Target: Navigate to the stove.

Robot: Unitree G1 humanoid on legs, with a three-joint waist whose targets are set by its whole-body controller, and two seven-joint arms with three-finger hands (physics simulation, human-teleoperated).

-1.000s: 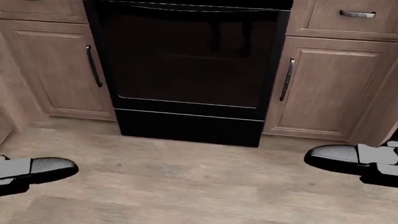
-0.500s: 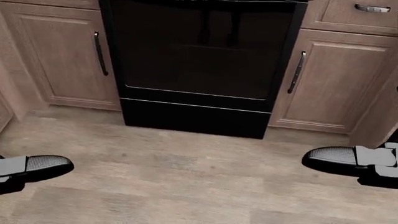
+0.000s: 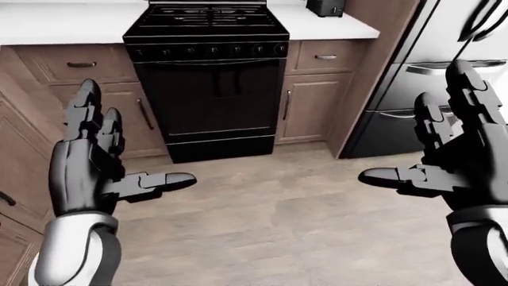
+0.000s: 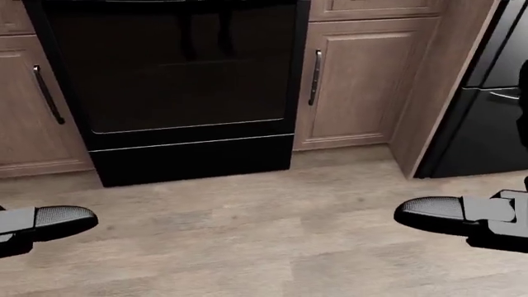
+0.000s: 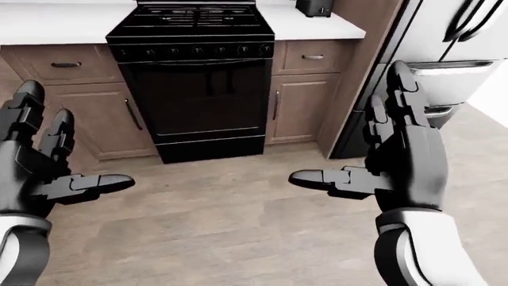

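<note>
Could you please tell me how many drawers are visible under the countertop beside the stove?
2: one drawer left of the stove, one drawer right of it. More may lie beyond the left edge of the view.

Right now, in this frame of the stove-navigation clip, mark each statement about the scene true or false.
1. The stove stands between wooden cabinets. True.
2. The oven door hangs open. False: it is closed flush, its handle across the top.
3. Both hands hold something. False: the left hand and right hand are open and empty.
4. A refrigerator stands to the right of the stove in the left-eye view. True.
5. A pot sits on the burners. False: the grates show nothing on them.
</note>
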